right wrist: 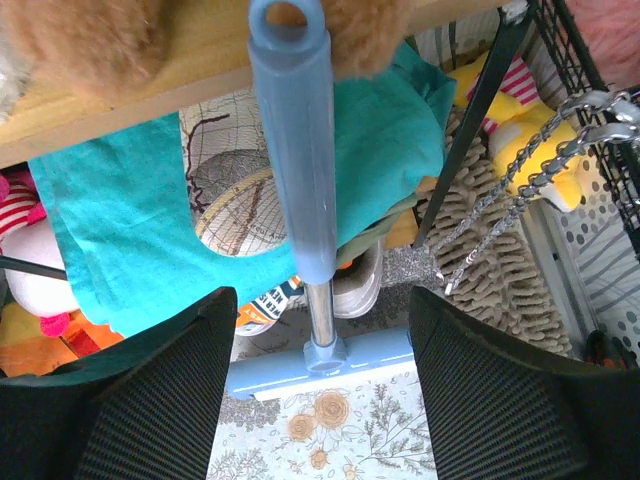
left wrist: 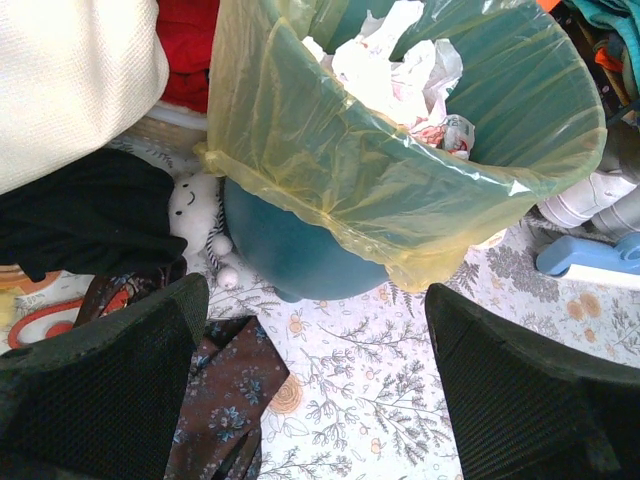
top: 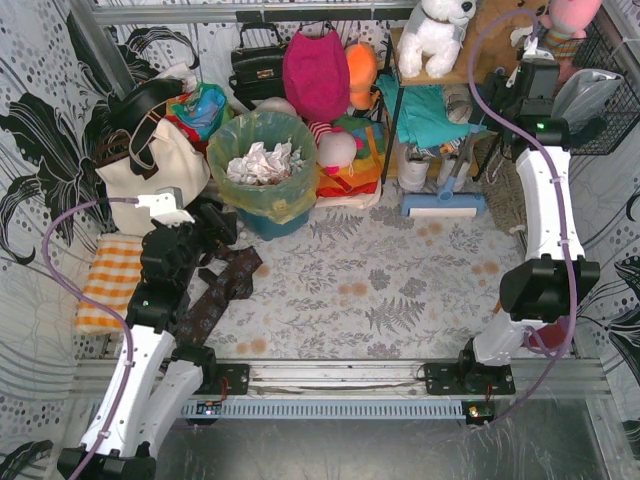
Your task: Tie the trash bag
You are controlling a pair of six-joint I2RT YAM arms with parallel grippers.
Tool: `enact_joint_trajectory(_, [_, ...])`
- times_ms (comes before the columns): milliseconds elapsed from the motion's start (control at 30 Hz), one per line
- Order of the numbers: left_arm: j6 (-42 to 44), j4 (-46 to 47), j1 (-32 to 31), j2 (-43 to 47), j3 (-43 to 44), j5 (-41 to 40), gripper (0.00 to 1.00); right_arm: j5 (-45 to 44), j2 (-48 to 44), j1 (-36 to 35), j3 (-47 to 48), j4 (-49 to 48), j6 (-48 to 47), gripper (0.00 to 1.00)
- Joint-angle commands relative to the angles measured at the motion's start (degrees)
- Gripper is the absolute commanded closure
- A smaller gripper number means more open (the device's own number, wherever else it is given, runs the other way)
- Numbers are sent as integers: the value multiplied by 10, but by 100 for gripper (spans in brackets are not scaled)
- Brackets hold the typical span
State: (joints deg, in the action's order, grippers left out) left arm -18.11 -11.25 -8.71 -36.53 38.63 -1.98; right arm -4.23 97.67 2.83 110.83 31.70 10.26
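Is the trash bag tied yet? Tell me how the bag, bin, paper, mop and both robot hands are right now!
Trash bag: open, not tied, top folded over the bin's rim.
Bin: upright, lined by the bag.
Paper: crumpled, inside the bag.
Mop: standing up, head on the floor.
Left gripper: open, empty.
Right gripper: open, empty.

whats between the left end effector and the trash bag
Bare floral table cover, with dark patterned cloth at one side, up to the trash bag; the left wrist view shows it.
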Motion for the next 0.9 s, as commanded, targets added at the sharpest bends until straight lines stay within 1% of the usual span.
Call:
enact_joint_trajectory(0, [7,13,-3,17,0,-28,2,4,-41,3,37,8,4,30])
enact_joint_trajectory(133, [5,13,-3,28,-3,-39,2,28,-79,3,39,29,10,30])
enact_joint_trajectory(267, [1,-5,-3,31,4,-67,2,91,-131,-7,-7,33,36,30])
enact_joint_trajectory(333, [-9,-20,-3,40,10,-100,2,112,-149,-28,-27,35,39,26])
enact_joint_trajectory(400, [-19,-29,-3,54,13,-122,2,112,-157,-61,-41,43,40,25])
enact_joint_trajectory(533, [-38,-54,-3,68,38,-147,2,107,-154,-132,-44,57,56,27])
enact_joint_trajectory(633, [-52,-78,-3,58,69,-159,2,135,-149,-169,-54,31,86,29])
enact_joint_trajectory(733, [-71,-106,-3,33,98,-179,2,132,-132,-216,-53,9,98,29])
enact_joint_trajectory(867, [-92,-145,-3,-21,144,-180,2,134,-86,-258,-28,6,112,30])
